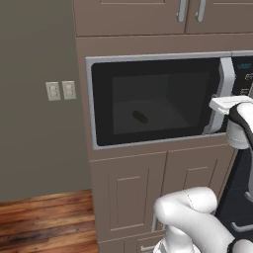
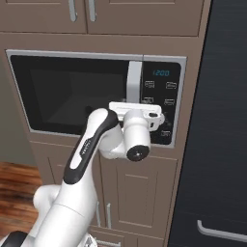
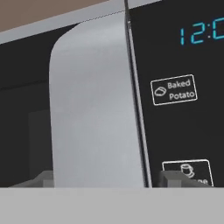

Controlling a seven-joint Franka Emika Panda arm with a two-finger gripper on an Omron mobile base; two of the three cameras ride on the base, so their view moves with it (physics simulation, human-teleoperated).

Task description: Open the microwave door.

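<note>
The microwave (image 1: 158, 57) is built into brown cabinetry, and its black glossy door (image 1: 148, 99) sits flush with the frame. A vertical silver handle (image 1: 226, 84) runs along the door's right edge, next to the control panel (image 2: 161, 101). My gripper (image 2: 135, 107) is pressed up to the lower half of that handle (image 2: 134, 77). In the hand view the handle (image 3: 94, 109) stands between my two fingertips (image 3: 41, 179), one on each side, with a thin gap at the right one. The gripper (image 3: 103, 179) is open around it.
Brown cabinet doors sit above (image 1: 128, 15) and below (image 1: 128, 197) the microwave. A tall black appliance front (image 2: 226, 120) with a bar handle stands right of it. A small dark item (image 1: 140, 117) lies inside behind the window. A grey wall with outlets (image 1: 61, 90) and wood floor are to the left.
</note>
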